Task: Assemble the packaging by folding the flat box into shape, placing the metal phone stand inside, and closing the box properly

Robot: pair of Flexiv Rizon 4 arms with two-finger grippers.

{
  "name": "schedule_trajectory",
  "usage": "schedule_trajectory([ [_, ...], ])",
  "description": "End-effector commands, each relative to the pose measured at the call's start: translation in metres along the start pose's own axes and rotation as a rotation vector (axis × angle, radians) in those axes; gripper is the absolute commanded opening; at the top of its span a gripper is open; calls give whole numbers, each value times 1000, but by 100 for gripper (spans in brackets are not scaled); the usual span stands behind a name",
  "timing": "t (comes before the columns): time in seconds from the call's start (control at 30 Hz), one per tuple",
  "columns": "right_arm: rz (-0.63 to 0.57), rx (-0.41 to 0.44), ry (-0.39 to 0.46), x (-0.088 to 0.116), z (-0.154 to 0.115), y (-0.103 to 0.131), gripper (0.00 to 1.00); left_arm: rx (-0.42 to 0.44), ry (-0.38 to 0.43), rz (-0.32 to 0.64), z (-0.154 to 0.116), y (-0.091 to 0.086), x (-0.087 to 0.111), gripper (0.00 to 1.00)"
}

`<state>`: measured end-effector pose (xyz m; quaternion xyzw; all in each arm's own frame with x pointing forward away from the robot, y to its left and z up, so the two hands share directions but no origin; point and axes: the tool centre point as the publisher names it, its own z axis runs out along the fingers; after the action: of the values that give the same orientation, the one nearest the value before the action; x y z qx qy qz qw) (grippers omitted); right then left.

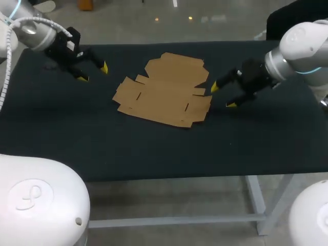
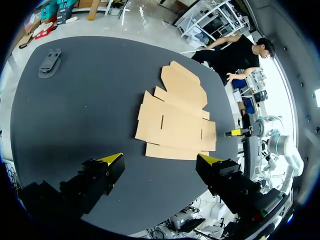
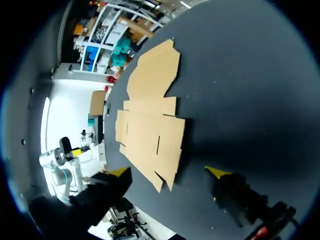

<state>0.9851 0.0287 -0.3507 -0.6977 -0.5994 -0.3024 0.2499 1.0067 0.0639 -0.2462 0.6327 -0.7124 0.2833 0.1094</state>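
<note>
Cardboard box [image 1: 164, 92] is lying flat and unfolded in the middle of your dark desk [image 1: 102, 143], flaps splayed out. Your left claw [image 1: 94, 73] is hanging off the box's left side, clearly apart from it, its 2 yellow-tipped fingers spread wide and gripping nothing. Your right claw [image 1: 223, 96] is sitting just beside the box's right edge, also spread, nothing between its fingers. In the left wrist view, the dark phone stand [image 2: 49, 62] is lying near the desk's edge, well apart from the box.
</note>
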Motion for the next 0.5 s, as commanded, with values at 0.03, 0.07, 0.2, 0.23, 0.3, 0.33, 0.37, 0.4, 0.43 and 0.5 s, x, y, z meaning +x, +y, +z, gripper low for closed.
schedule_trajectory([
  [0.03,9,24,39,-7,15,6,88,-2,-4,-1,-1,0,1,100],
  [0.07,14,36,47,-7,20,6,84,-2,-4,-1,-1,0,1,100],
  [0.2,37,56,77,-11,35,8,74,-2,-4,-1,-1,0,1,100],
  [0.23,43,59,83,-11,38,9,71,-2,-4,-1,-1,0,1,100],
  [0.3,56,60,93,-13,45,10,69,-2,-4,-1,-1,0,1,100],
  [0.33,61,58,94,-14,48,11,67,-2,-4,-1,-1,0,1,100],
  [0.37,65,57,94,-16,49,11,67,-2,-4,-1,-1,0,1,100],
  [0.4,70,57,94,-17,52,12,65,-2,-4,-1,-1,0,1,100],
  [0.43,77,54,93,-17,54,13,64,-2,-4,-1,-1,0,1,100],
  [0.5,86,48,92,-19,57,15,58,-2,-4,-1,-1,0,1,100],
])
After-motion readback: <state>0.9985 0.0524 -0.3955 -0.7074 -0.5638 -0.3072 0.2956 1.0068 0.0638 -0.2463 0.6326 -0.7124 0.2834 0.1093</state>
